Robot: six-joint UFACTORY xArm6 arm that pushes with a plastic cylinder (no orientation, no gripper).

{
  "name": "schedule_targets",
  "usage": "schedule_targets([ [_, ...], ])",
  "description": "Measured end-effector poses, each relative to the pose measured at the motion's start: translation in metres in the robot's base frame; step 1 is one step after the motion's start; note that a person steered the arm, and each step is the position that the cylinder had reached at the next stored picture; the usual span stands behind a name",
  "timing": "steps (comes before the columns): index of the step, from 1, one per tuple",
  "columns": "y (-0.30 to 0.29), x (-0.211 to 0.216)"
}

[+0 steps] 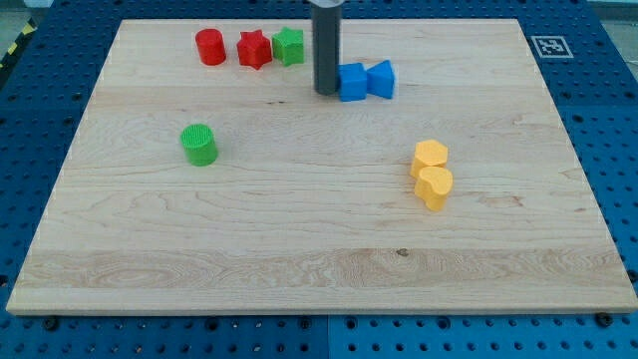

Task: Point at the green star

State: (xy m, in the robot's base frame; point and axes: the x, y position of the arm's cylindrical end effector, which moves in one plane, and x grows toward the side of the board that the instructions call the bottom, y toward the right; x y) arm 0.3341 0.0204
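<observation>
My tip (327, 93) rests on the wooden board (299, 239), just beside the left edge of the blue cube (352, 82); it is a plain rod, so it holds nothing and has no fingers to open. The green star (289, 46) lies near the view's top, up and to the left of my tip, touching the red star (254, 49). A red cylinder (210, 47) stands further left. In the view's top right corner a black-and-white square marker (550, 46) shows; no words are readable.
</observation>
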Motion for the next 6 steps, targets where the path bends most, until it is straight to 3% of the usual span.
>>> schedule_targets([
  [2, 0.053, -0.011],
  [4, 0.051, -0.080],
  [6, -0.043, -0.124],
])
